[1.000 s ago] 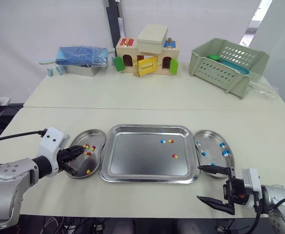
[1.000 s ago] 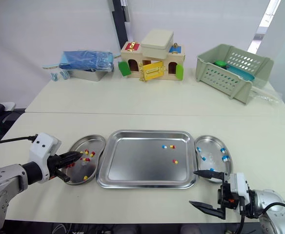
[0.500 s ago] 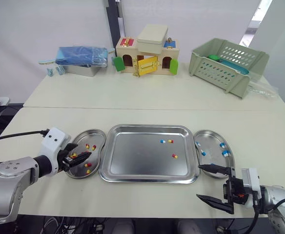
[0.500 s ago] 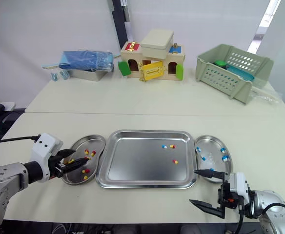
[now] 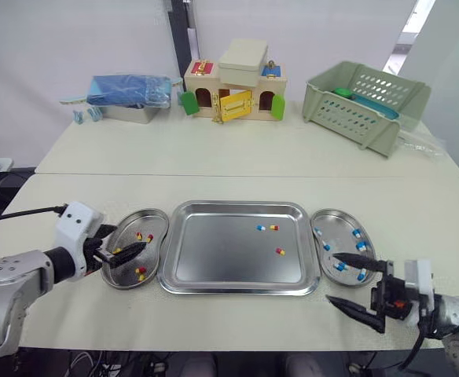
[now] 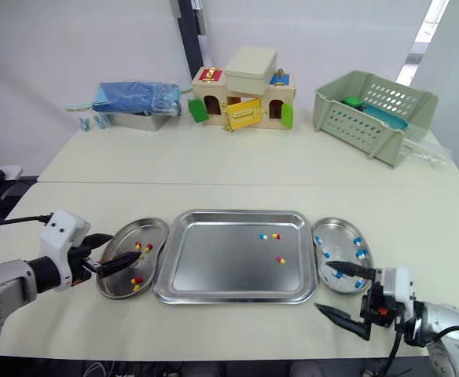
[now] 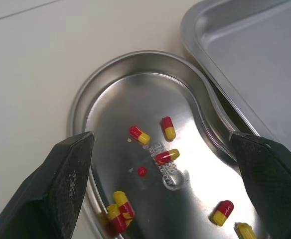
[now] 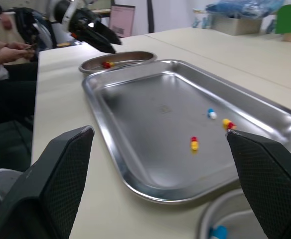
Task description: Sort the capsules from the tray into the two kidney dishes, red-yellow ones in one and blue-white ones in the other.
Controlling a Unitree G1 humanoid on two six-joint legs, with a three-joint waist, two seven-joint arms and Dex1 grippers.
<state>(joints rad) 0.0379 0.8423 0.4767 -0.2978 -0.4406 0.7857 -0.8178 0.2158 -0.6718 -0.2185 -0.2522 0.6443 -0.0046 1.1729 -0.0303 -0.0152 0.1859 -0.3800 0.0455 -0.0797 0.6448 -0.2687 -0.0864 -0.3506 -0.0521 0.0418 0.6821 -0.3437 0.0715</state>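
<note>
The steel tray point(image 5: 214, 259) holds one blue-white capsule point(image 5: 261, 228) and two red-yellow capsules point(image 5: 274, 228), point(image 5: 280, 251). To its left, the left kidney dish point(image 5: 156, 217) contains several red-yellow capsules point(image 7: 139, 135). To its right, the right kidney dish point(image 5: 333, 214) has several blue-white capsules point(image 5: 356, 232). My left gripper point(image 5: 125, 242) hovers open over the left dish, nothing between its fingers point(image 7: 61, 191). My right gripper point(image 5: 333, 278) stands open at the near edge of the right dish, pointing toward the tray, with nothing in it.
On the far table stand a wooden toy house point(image 5: 233, 86), a green basket point(image 5: 367, 98) and a blue bag in a metal tin point(image 5: 127, 93). A seated person point(image 8: 3, 37) is in the right wrist view, beyond the table's left end.
My left gripper went from shut to open above the left dish and drew back slightly to the left. My right gripper stayed open and sits a little closer to the right dish.
</note>
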